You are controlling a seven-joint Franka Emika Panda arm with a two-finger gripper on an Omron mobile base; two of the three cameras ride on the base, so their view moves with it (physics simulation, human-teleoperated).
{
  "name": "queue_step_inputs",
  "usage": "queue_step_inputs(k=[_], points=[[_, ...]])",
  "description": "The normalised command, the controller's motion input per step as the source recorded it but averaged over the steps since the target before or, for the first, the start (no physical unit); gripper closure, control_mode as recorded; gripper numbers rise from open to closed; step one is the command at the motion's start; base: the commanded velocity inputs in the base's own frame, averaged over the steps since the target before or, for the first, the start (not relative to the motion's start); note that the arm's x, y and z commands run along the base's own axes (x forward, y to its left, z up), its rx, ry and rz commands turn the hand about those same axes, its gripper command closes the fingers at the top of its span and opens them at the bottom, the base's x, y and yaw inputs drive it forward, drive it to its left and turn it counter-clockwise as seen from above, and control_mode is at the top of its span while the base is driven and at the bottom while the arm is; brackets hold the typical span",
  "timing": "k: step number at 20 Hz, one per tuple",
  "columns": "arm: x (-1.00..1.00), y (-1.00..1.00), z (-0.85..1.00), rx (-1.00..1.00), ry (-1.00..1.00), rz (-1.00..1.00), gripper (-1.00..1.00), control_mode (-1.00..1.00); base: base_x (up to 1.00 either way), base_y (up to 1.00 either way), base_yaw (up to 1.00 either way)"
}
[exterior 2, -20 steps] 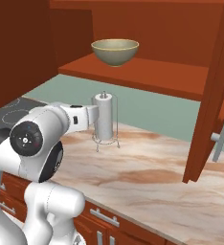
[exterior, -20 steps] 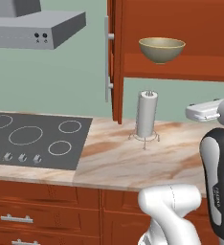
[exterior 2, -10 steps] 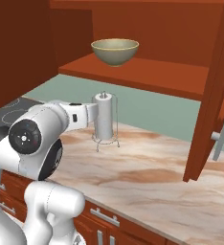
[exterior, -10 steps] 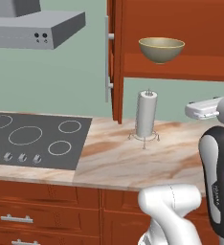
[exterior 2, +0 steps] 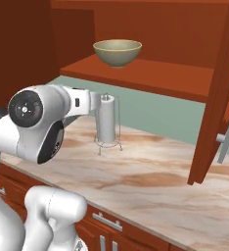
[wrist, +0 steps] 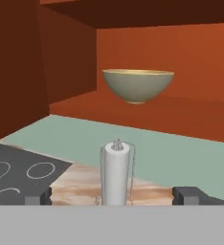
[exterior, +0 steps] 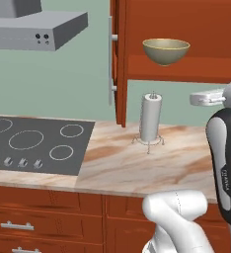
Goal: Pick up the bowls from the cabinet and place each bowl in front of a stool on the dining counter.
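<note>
Paper towel roll [wrist: 115, 174] standing between gripper [wrist: 115, 195] and cabinet [wrist: 181, 110].
I am seeing jaws spread wide, empty; olive-tan bowl [wrist: 138, 85] sitting on the shelf above the roll.

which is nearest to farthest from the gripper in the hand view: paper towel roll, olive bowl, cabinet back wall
1. Paper towel roll, standing on the counter just ahead of the open gripper.
2. Olive bowl, higher up on the cabinet shelf.
3. Cabinet back wall, behind the bowl.
</note>
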Motion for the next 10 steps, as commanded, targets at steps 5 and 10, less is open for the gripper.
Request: queue_step_inputs(k=[5,10], points=[[0.04,0.00,0.00,0.47,0.18,-0.01,-1.00,-1.00,0.00,0.00,0.00],[0.06,0.00,0.02,0.52,0.07,-0.10,-1.00,-1.00,0.00,0.00,0.00]])
